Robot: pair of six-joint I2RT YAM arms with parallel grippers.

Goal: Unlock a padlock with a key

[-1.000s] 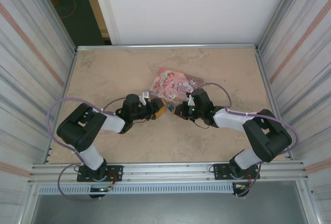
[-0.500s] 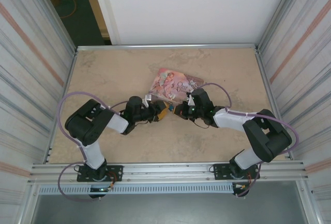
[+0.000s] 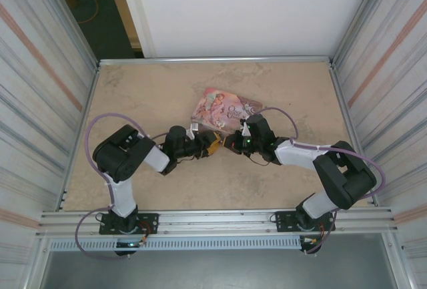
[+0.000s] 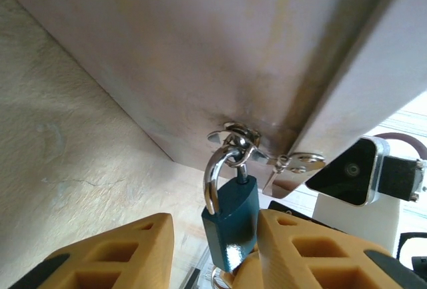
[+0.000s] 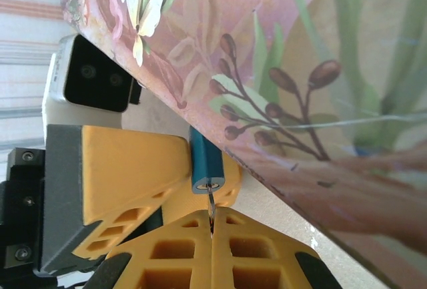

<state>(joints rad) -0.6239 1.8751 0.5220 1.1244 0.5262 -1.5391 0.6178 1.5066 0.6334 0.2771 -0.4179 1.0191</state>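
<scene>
The pink tin box (image 3: 223,109) lies just past both grippers. The left gripper (image 4: 213,229) keeps its fingers (image 4: 127,252) apart, with the little blue padlock (image 4: 231,212) between them, hanging from the box's clasp (image 4: 233,134). The right gripper (image 5: 212,230) is closed tight on the key (image 5: 211,201), at the padlock's bottom end
</scene>
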